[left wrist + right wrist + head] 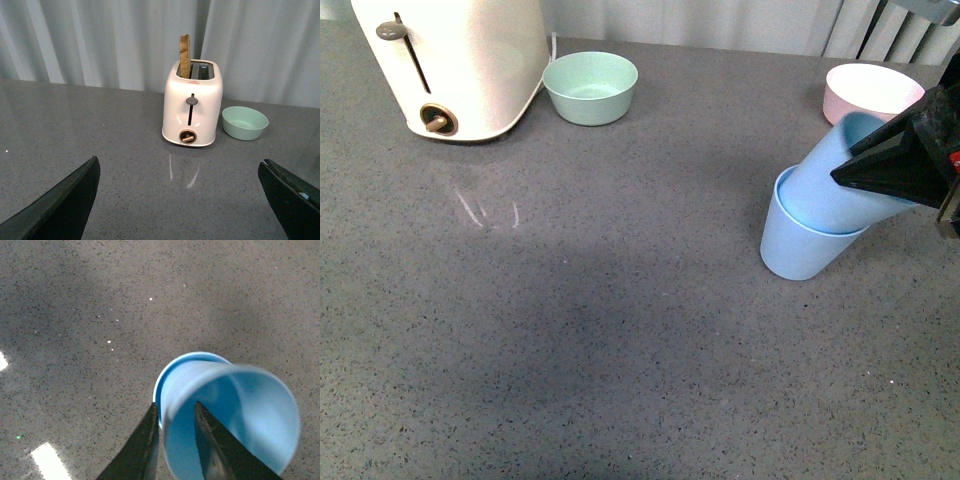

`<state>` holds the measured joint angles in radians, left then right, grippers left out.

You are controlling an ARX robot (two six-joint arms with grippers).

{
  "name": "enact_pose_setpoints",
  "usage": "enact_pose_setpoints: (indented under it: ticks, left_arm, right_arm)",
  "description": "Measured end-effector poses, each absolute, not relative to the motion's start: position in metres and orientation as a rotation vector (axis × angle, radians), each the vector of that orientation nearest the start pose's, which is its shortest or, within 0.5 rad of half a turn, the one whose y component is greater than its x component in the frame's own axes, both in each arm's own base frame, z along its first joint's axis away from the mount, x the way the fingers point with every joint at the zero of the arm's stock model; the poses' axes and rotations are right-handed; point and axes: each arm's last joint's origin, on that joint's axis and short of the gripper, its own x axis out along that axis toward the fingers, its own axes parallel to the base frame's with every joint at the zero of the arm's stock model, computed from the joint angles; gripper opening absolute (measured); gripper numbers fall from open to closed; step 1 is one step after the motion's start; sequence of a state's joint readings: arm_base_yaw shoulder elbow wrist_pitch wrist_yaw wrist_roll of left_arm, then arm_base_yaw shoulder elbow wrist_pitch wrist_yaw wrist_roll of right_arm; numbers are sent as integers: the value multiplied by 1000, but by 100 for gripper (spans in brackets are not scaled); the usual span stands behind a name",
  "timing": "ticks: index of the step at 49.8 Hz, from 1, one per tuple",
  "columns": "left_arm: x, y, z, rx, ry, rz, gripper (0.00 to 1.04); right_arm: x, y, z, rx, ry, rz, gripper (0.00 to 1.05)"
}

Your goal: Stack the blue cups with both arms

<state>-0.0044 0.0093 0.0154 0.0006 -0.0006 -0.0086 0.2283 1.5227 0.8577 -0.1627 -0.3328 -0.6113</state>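
In the front view, the grey surface [620, 330] is matte stone speckled with dark and pale flecks. The lower blue cup [798, 250], a smooth tapered plastic tumbler, stands upright on it at the right. The upper blue cup [825, 180] sits partly inside it, base in the lower one's mouth and body tilted toward my right tool [850, 165], a black angular wedge that enters from the right edge and has its fingers parted around the upper cup's wall near its rim. Behind them is a round pink bowl [870, 92]. Far left stands a glossy cream toaster [455, 65] with rounded corners, and just beside it a mint green bowl [590, 88].

In the left wrist view, my left tool [179, 165] is spread wide, with its two flat black fingers [65, 205] at opposite lower corners and nothing between them but bare surface. Ahead are the toaster, with a brown slice standing in one slot, the mint bowl and a pleated pale curtain [100, 45].

In the right wrist view, my right tool [176, 412] is opening astride the upper cup's thin wall, one finger [142, 445] outside and the other inside. The cup's hollow blue interior [245, 425] is slightly blurred, and the lower cup's rim [167, 372] shows as a crescent around it
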Motion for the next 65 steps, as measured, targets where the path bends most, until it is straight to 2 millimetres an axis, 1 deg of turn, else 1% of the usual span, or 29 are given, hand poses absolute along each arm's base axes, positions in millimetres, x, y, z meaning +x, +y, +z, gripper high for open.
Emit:
enact_pose_setpoints:
  ticks: [4,9,12,14,19,23,27,30,37,38,39,40,41,43,46,47,48,49,50,51,52,53,55,56,58,61,65]
  left_arm:
    - [97,0,168,-8,-7,-4,96]
    - [97,0,168,-8,-7,-4,96]
    - [97,0,168,-9,-7,-4,96]
    - [97,0,168,-9,-7,-4,96]
    - [97,0,168,-9,-7,-4,96]
    - [97,0,168,-9,-7,-4,96]
    - [97,0,168,-8,-7,-4,96]
    - [97,0,168,-9,-7,-4,96]
    - [97,0,168,-9,-7,-4,96]
    - [97,0,168,-9,-7,-4,96]
    - [97,0,168,-9,-7,-4,96]
    - [97,0,168,-9,-7,-3,96]
    - [97,0,168,-9,-7,-4,96]
    - [97,0,168,-9,-7,-4,96]
    - [97,0,168,-9,-7,-3,96]
    - [97,0,168,-8,-7,-3,96]
    - [97,0,168,-9,-7,-3,96]
    - [97,0,168,-9,-7,-3,96]
    - [97,0,168,-9,-7,-4,96]
    - [97,0,168,-9,-7,-5,96]
    - [97,0,168,-8,-7,-5,96]
    - [97,0,168,-8,-7,-5,96]
    - [97,0,168,-9,-7,-5,96]
    - [97,0,168,-9,-7,-4,96]
    - [97,0,168,-9,-7,-4,96]
    - [97,0,168,-8,-7,-4,96]
    - [97,0,168,-9,-7,-4,96]
  right_arm:
    - [294,74,191,-512,650,749,38]
    - [296,70,193,-497,641,726,50]
    - [297,65,196,-474,626,704,60]
    - [298,60,200,-447,615,684,67]
    - [292,41,221,-320,545,624,88]
    - [283,29,233,-253,500,589,97]
    - [271,17,245,-199,455,549,95]
    - [267,13,250,-178,439,528,96]
    - [267,13,248,-153,449,510,95]
    - [267,15,245,-155,419,477,93]
    - [267,15,240,-170,368,356,89]
    - [266,15,237,-163,317,280,85]
    - [262,14,232,-139,257,196,81]
    - [252,10,225,-98,152,85,72]
    - [237,3,221,-56,44,19,60]
    - [234,1,221,-46,25,4,56]
    - [228,0,220,-36,4,-5,50]
    - [226,0,219,-34,-2,-5,48]
    - [220,0,217,-25,-8,-4,41]
    - [218,0,216,-24,-8,-3,39]
    - [213,0,212,-20,-2,-1,33]
    - [212,0,211,-19,0,-1,32]
    - [207,0,206,-16,9,-1,25]
    - [206,0,204,-15,12,-1,23]
    - [201,0,200,-14,17,-1,16]
    - [191,0,195,-15,13,2,2]
    - [184,0,193,-11,4,2,2]
